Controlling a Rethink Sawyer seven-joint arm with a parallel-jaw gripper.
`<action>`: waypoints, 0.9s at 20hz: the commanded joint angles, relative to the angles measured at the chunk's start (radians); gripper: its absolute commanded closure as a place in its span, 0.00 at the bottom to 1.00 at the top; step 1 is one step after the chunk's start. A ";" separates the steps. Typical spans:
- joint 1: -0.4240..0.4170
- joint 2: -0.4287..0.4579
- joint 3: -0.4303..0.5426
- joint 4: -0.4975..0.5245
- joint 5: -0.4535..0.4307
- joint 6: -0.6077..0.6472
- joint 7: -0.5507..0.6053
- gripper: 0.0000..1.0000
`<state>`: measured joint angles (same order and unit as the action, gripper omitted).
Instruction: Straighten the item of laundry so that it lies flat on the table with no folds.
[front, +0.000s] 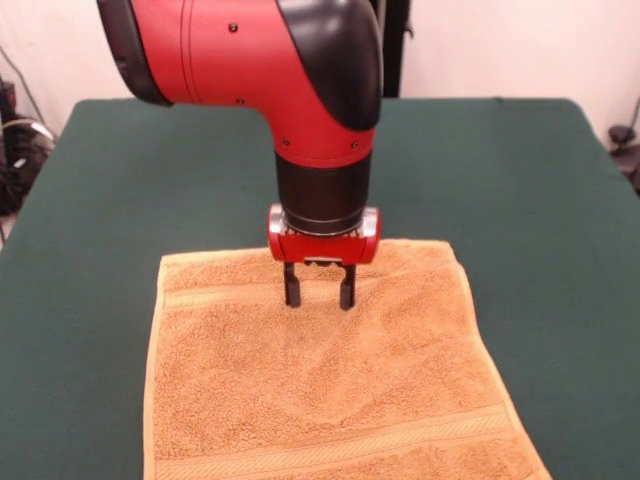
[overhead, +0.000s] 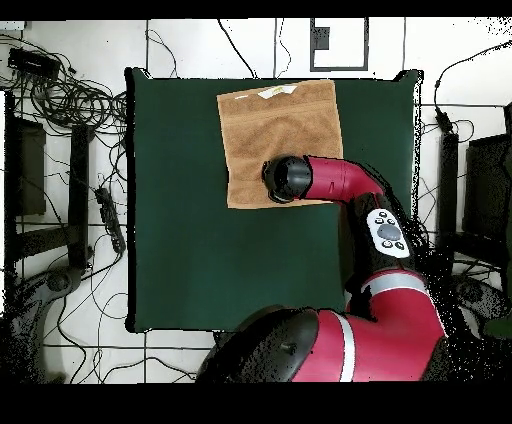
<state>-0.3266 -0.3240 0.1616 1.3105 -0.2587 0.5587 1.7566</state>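
Note:
The orange-tan terry towel (front: 320, 380) lies spread on the dark green table (front: 540, 200), with woven bands near its far and near edges and only slight ripples in the middle. In the overhead view the towel (overhead: 275, 125) lies near the table's top edge, with its white label (overhead: 275, 91) at that edge. My gripper (front: 319, 297) points straight down over the towel's far part, fingers (front: 292, 290) apart and empty, tips at or just above the cloth. In the overhead view the arm's wrist (overhead: 285, 178) hides the gripper.
The red arm (overhead: 350, 185) reaches across the table (overhead: 200, 220) from the bottom right in the overhead view. Cables and dark equipment (overhead: 70, 110) lie on the floor around the table. A dark object (front: 625, 135) stands off the table's right side in the front view.

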 joint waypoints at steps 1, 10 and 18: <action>0.021 0.107 0.099 -0.007 -0.030 -0.061 -0.005 0.00; 0.032 0.084 0.053 0.065 -0.032 -0.083 0.061 0.00; 0.040 -0.121 0.003 0.296 -0.017 -0.005 0.098 0.00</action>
<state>-0.3265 -0.3577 0.1559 1.3680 -0.2593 0.5485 1.7566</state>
